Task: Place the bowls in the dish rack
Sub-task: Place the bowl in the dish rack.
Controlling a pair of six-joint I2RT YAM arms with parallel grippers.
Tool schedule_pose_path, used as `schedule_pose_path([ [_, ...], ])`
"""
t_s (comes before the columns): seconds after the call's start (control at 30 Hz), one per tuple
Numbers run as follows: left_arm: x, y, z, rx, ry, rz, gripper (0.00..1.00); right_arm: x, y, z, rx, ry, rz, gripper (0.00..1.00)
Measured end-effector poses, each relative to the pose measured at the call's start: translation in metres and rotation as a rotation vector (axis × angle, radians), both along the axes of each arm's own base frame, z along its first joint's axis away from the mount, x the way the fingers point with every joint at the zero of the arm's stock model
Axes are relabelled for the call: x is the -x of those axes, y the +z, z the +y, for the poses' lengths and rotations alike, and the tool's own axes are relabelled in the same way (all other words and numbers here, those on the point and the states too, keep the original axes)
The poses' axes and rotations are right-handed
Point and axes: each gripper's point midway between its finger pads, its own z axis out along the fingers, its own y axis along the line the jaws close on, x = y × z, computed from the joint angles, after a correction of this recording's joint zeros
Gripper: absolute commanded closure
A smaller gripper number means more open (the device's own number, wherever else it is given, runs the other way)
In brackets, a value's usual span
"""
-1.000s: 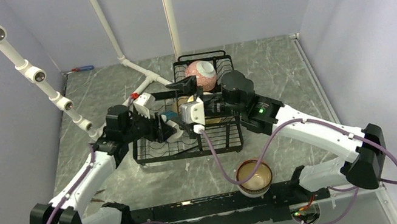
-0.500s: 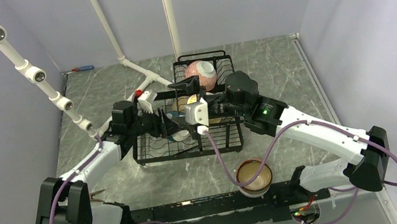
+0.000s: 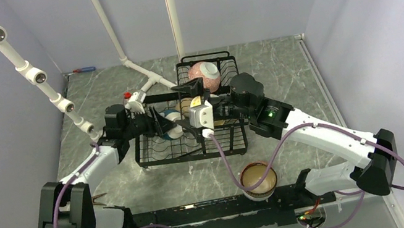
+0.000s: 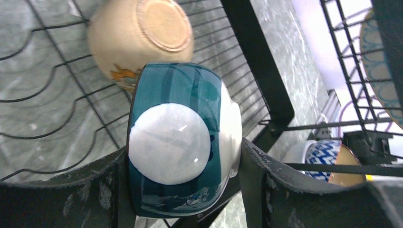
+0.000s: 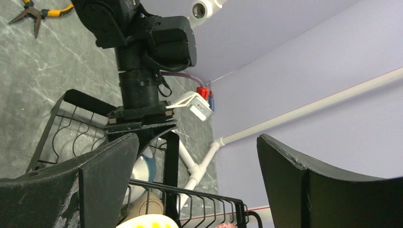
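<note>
The left gripper is clenched on the teal-and-white bowl, wedged between its jaws just over the dish rack wires; glazed, rigid and chip-prone, it likely wants firm pinching across its body, while the right gripper gapes empty.

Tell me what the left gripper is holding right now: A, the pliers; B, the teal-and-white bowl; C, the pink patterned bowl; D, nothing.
B: the left wrist view shows the left gripper clamped on both sides of the teal-and-white bowl over the dish rack.
</note>
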Motion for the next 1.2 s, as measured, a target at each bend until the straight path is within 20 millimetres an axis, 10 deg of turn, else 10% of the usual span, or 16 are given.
schedule_pose_path([
  [0.4,-0.035,-0.007,0.047,-0.032,0.221,0.024,0.97,0.008,-0.002,-0.001,0.000,0.032,0.001,0.00],
  [1.2,-0.096,-0.025,0.039,0.000,0.164,0.053,0.92,0.008,-0.004,-0.001,0.009,0.035,-0.003,0.00],
])
